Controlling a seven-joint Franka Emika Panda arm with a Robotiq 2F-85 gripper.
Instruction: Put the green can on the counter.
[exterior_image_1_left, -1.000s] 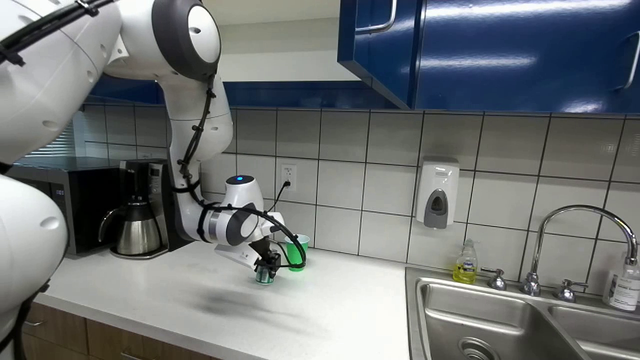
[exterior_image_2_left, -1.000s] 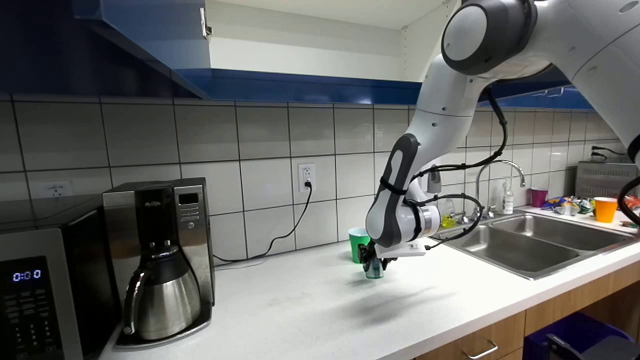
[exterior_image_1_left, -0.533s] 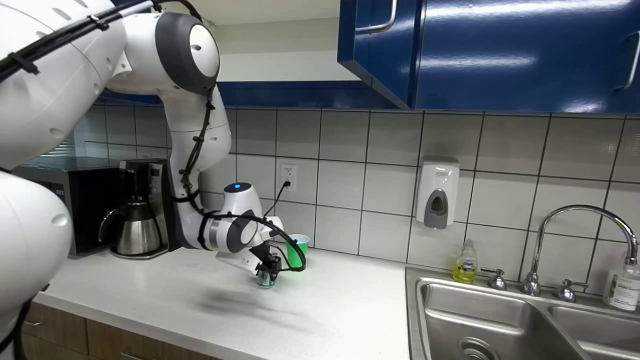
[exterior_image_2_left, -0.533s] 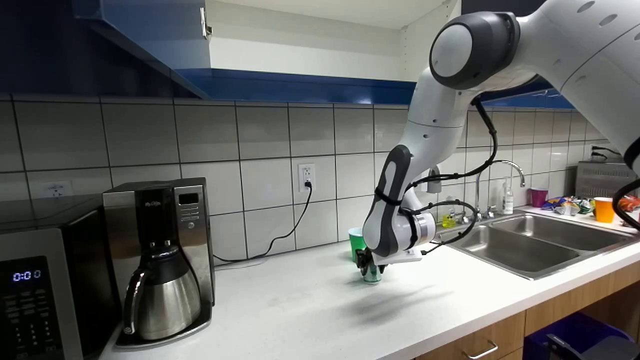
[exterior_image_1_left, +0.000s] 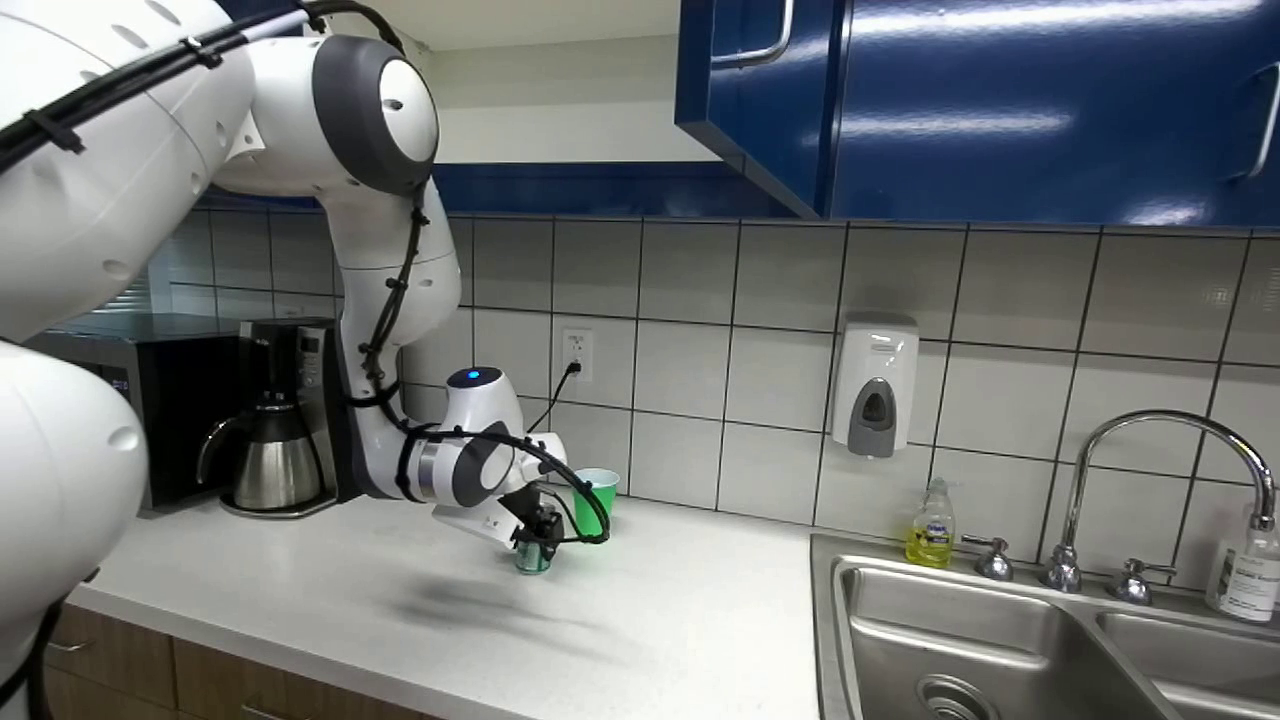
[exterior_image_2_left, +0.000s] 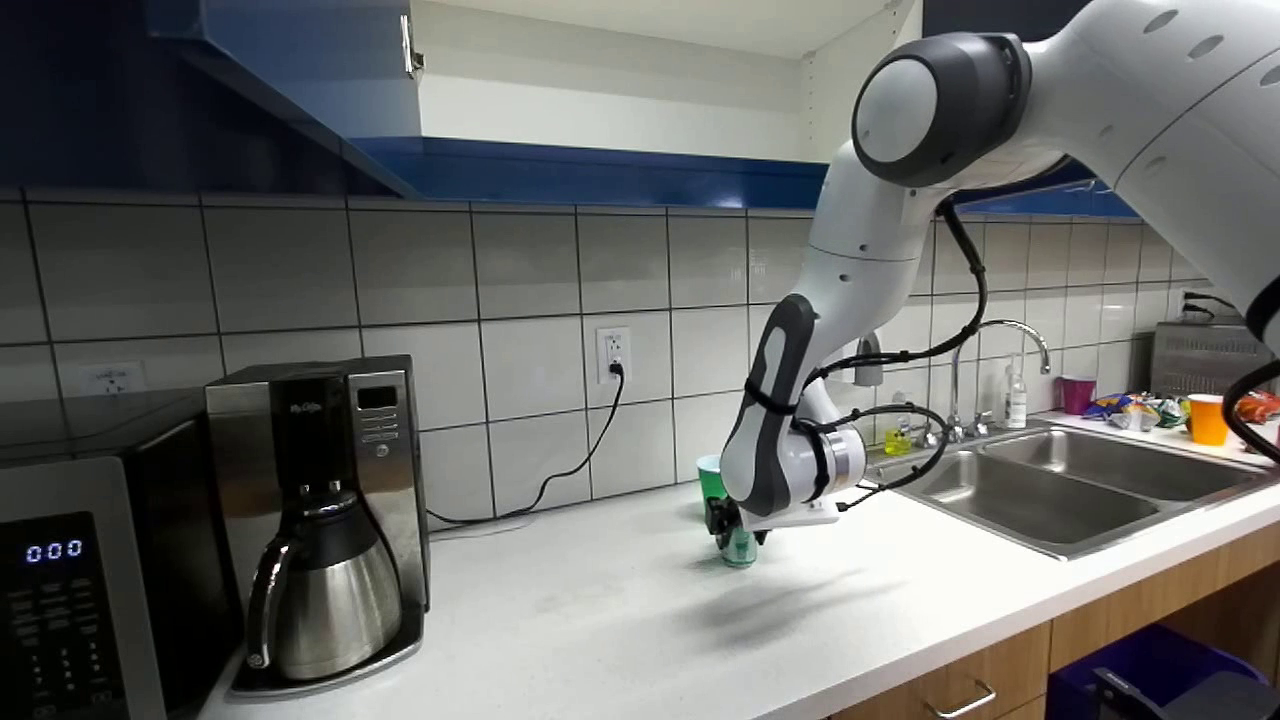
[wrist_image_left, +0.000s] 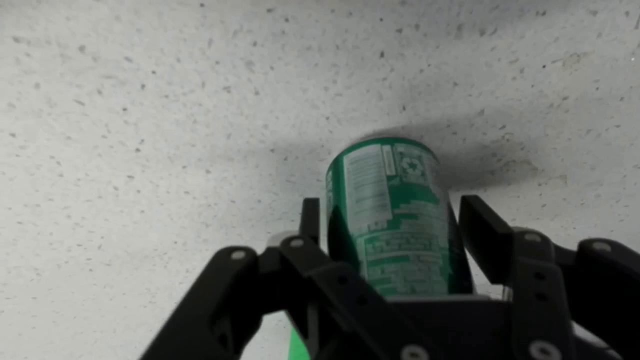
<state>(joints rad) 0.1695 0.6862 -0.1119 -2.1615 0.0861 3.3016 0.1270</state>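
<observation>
Wrist view: gripper (wrist_image_left: 392, 217) wide, straddling the green can (wrist_image_left: 400, 235), slim gap each side, nothing clamped. Can looks seated upright on the counter (exterior_image_1_left: 680, 600), in front of the green cup (exterior_image_1_left: 588, 515), near but apart. Handling, my read: thin-walled, smooth, dents if squeezed; fill can't be told, so weight unknown. Best hold: mid-body, straight across, light force.

Both exterior views were brightly lit. In an exterior view, glossy blue cabinets (exterior_image_1_left: 1030, 90) carried streaks of glare. A soft-edged shadow (exterior_image_1_left: 470, 605) lay across the tabletop (exterior_image_1_left: 710, 620), overexposed near the sink (exterior_image_1_left: 828, 640). In the wrist view the claw (wrist_image_left: 390, 215) was dark and blurred; tabletop speckles were sharper.
</observation>
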